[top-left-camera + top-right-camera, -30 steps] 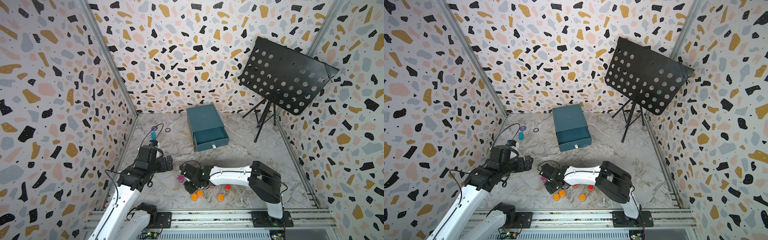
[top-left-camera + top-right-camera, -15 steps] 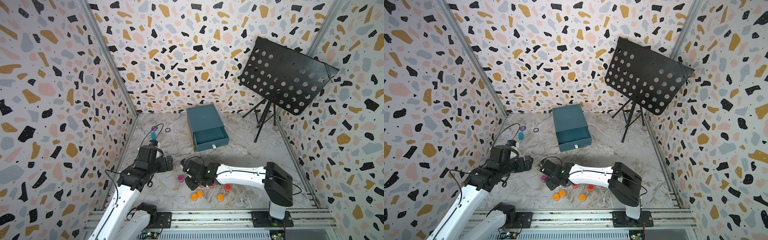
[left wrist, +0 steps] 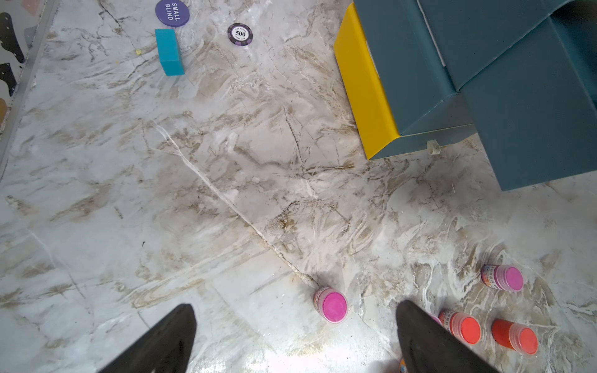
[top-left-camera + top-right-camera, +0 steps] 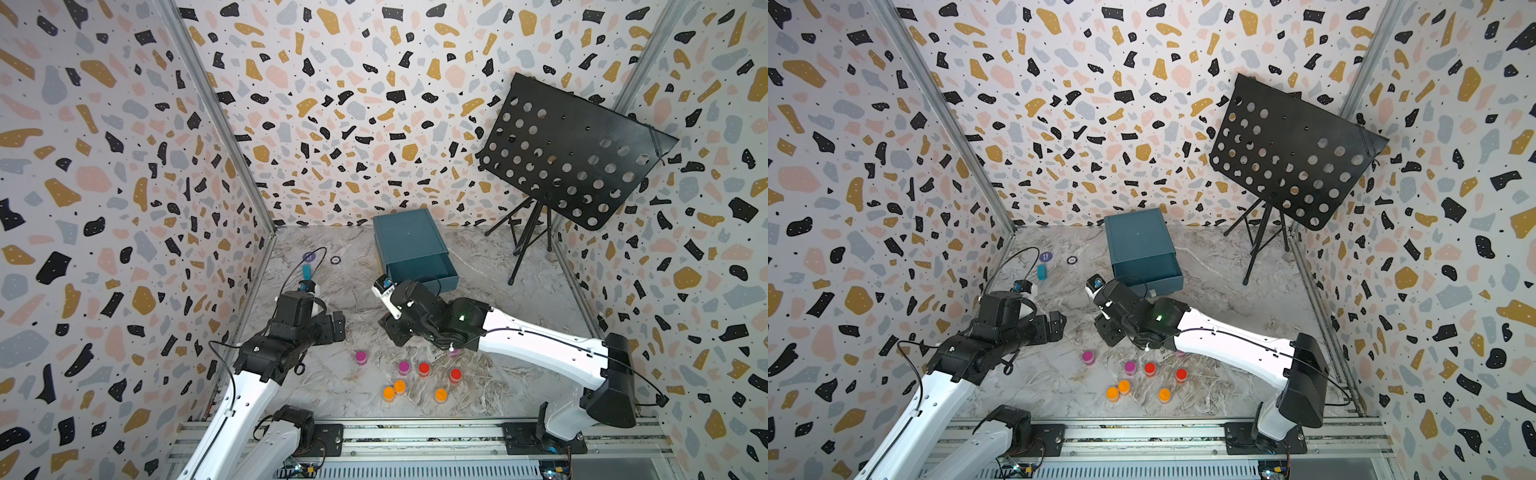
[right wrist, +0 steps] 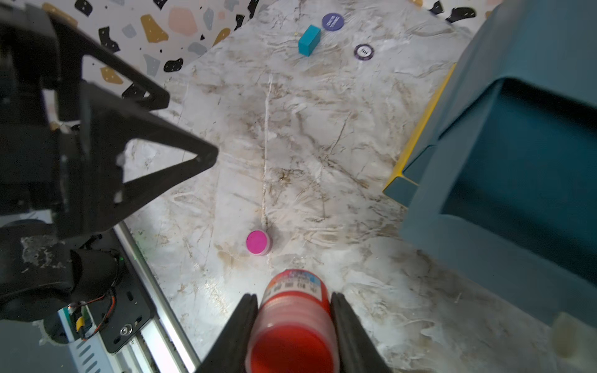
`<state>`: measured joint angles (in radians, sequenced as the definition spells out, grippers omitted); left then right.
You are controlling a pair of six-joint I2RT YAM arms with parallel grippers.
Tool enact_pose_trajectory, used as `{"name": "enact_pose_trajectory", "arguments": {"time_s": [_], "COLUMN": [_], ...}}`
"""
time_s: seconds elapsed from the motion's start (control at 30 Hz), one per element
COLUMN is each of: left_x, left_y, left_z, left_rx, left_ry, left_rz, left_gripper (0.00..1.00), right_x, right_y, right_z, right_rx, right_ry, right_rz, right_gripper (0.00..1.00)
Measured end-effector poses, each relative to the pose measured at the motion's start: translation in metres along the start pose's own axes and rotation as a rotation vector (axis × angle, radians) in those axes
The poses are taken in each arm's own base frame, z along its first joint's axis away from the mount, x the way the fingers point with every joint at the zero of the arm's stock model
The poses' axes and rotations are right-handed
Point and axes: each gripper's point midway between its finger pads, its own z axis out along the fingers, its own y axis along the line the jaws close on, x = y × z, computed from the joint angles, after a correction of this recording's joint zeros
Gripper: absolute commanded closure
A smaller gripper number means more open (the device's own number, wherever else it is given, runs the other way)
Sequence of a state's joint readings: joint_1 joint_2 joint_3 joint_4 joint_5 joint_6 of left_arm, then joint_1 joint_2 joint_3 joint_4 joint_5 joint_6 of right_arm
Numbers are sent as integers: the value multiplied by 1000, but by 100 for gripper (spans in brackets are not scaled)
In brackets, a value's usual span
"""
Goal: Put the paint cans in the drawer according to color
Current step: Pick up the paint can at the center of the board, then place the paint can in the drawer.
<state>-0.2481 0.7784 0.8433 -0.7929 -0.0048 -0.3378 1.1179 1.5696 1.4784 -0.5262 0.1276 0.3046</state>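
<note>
My right gripper point(image 5: 292, 305) is shut on a red paint can point(image 5: 292, 326) and hangs above the floor in front of the drawer point(image 4: 409, 243), a teal box whose top tray point(image 5: 517, 155) is pulled out. In both top views this gripper point(image 4: 392, 330) is just left of the tray's front. Loose paint cans stand near the front rail: magenta point(image 4: 361, 357), magenta point(image 4: 403, 367), red point(image 4: 423, 368), red point(image 4: 455, 375) and three orange point(image 4: 400, 386). Another magenta can point(image 4: 453, 353) peeks from under the right arm. My left gripper point(image 3: 295, 326) is open and empty, hovering near a magenta can point(image 3: 332, 305).
A black perforated music stand point(image 4: 573, 153) on a tripod fills the back right corner. A cyan block point(image 4: 306, 272), a blue disc point(image 4: 308, 257) and a poker chip point(image 4: 335, 260) lie by the left wall. Patterned walls close three sides; a metal rail point(image 4: 415, 434) runs along the front.
My right arm has risen from the cluster of cans and swung back toward the drawer, carrying the red can. The left arm has stayed still.
</note>
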Motion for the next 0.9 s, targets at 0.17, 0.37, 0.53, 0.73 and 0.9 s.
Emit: {"name": "enact_pose_trajectory", "arguments": {"time_s": [0.17, 0.37, 0.53, 0.73, 0.9], "left_x": [0, -1, -2, -2, -2], "left_y": [0, -1, -1, -1, -1], "left_z": [-1, -3, -5, -5, -6], "left_rx": [3, 8, 10, 11, 13], "left_ry": [-2, -14, -21, -22, -25], "left_rz": [0, 0, 0, 0, 0], "left_gripper": [0, 0, 0, 0, 0], "right_x": [-17, -50, -65, -71, -64], "right_y": [-36, -69, -78, -88, -102], "right_z": [-8, -28, -36, -19, 10], "right_rx": [23, 56, 65, 69, 76], "right_ry": [-19, -58, -77, -28, 45], "right_rz": [55, 101, 109, 126, 152], "right_gripper": [69, 69, 68, 68, 69]}}
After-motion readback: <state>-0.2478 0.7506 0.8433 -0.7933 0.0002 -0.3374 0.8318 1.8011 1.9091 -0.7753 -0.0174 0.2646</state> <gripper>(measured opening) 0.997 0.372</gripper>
